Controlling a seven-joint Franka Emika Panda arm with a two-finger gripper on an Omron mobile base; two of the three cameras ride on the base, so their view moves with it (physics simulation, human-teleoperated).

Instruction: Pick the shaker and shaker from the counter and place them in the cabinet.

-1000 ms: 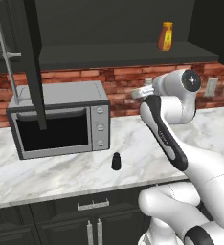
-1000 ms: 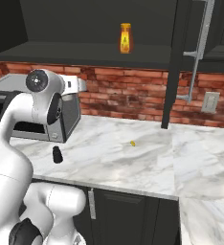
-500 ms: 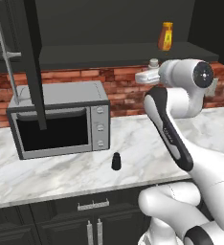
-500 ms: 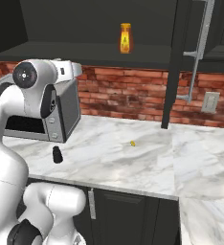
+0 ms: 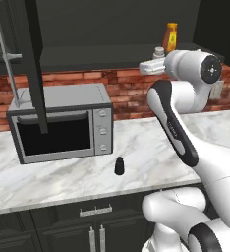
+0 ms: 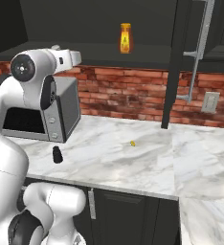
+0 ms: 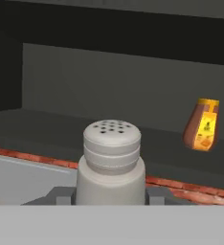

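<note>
Counter (image 5: 151,152): white marble slab, home to microwave (image 5: 63,128) and one shaker left behind.
Cabinet (image 6: 99,50): door swung wide, dark shelf bare enough to take both shakers.
Orange bottle (image 7: 202,125): upright on the shelf, off to one side, leaving landing room beside it.
Gripper (image 7: 111,194): raised level with the shelf edge, jaws clamped on the grey shaker, carrying it upright so the cap stays on top.
Grey shaker (image 7: 111,162): held just short of the shelf, likely about to go in.
Black shaker (image 5: 119,166): standing on the marble in front of the microwave, waiting its turn.
</note>
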